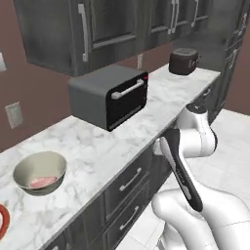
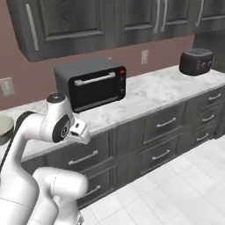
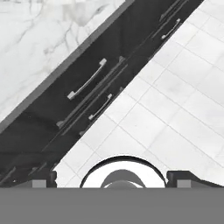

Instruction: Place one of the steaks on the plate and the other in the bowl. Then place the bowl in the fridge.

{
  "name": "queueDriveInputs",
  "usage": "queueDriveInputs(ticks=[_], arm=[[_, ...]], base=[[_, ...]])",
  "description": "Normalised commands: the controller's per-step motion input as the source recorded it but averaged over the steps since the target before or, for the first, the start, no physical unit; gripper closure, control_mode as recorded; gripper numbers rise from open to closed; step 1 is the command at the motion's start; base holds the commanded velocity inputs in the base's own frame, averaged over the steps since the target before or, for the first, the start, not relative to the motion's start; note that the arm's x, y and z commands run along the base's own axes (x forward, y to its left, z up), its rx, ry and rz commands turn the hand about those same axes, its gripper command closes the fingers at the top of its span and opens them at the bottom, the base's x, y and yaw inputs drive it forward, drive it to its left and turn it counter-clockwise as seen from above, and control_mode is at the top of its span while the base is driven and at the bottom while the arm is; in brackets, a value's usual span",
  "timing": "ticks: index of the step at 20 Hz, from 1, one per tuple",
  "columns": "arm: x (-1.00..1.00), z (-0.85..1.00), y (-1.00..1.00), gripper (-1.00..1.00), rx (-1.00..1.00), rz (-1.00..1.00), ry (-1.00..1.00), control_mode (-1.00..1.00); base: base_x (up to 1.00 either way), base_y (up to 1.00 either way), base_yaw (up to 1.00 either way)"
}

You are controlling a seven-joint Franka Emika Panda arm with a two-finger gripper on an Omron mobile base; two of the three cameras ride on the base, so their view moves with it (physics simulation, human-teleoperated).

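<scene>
Open gripper (image 3: 112,177) over drawers (image 3: 87,94); toaster oven (image 1: 110,95) beyond bowl (image 1: 40,172).

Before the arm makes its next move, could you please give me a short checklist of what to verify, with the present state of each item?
1. One steak lies in the bowl: ok.
2. Bowl stands upright on the marble counter, back from its front edge: ok.
3. Other steak on the plate: cannot tell; just a sliver of the red rim shows at the picture's edge.
4. Fingers spread and holding nothing: ok; the hand view looks down at drawer fronts and floor tiles.
5. Hand near the bowl: not ok; the arm is folded in front of the cabinets, off to the bowl's right.
6. Fridge door open: cannot tell.
</scene>
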Motion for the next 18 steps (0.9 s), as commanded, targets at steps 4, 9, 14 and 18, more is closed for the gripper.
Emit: queueDriveInputs(ticks=[4, 9, 14, 18], arm=[[0.00, 0.00, 0.00, -1.00, 0.00, 0.00, 0.00, 1.00], [0.00, 0.00, 0.00, -1.00, 0.00, 0.00, 0.00, 1.00], [0.00, 0.00, 0.00, -1.00, 0.00, 0.00, 0.00, 1.00], [0.00, 0.00, 0.00, -1.00, 0.00, 0.00, 0.00, 1.00]], base=[[0.05, -0.27, -0.89], [0.11, -0.12, -0.71], [0.12, -0.02, -0.57], [0.02, -0.03, -0.50]])
